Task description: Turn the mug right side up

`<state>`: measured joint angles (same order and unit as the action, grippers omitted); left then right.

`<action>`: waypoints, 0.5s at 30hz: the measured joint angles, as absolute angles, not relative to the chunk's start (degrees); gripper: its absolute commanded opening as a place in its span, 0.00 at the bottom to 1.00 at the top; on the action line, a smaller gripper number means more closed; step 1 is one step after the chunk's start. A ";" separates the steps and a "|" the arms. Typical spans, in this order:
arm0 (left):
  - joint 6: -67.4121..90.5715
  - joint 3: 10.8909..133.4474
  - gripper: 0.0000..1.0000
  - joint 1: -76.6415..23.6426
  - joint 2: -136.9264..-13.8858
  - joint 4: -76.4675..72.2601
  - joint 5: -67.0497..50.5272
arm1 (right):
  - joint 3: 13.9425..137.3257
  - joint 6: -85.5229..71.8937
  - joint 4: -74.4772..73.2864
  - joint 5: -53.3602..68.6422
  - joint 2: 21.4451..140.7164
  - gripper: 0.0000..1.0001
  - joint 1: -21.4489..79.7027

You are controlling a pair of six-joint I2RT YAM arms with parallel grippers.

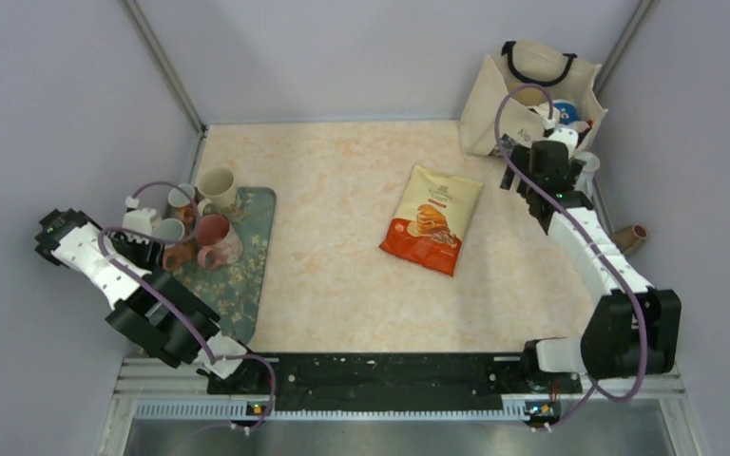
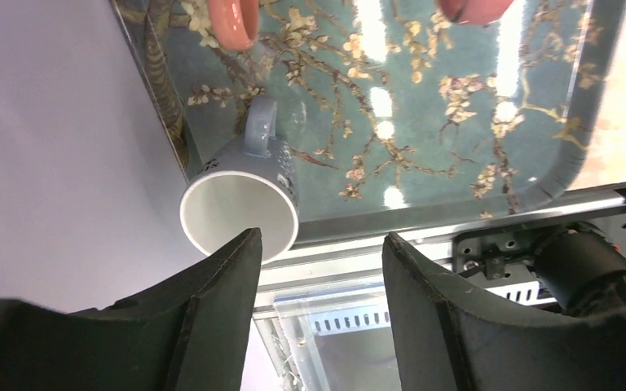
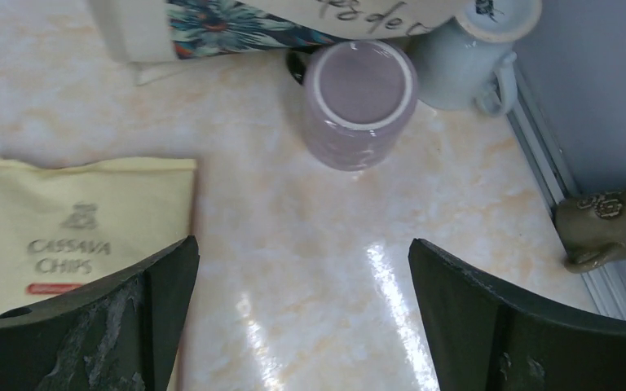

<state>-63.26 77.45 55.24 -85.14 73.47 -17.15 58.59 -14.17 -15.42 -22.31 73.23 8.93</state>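
left fingers [image 2: 212,309] apart beside grey mug [image 2: 240,208]; right fingers [image 3: 130,318] spread wide; lilac mug [image 3: 360,102] handle barely visible.

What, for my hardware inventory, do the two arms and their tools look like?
The left arm and right arm both alternate white and black housings, each trailing a looping purple cable. The left tool has two broad, curved matte-black fingers; the right tool matches, with whitish scuffs on one finger.
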 measured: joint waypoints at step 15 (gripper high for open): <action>-61.69 80.62 0.65 49.12 -77.17 81.12 -23.97 | 47.92 -18.52 -5.21 -23.97 77.38 0.88 -20.34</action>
<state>-61.69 80.62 49.12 -77.17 81.12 -23.97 47.92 -18.52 -5.21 -23.97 77.38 -20.34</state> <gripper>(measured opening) 0.653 0.918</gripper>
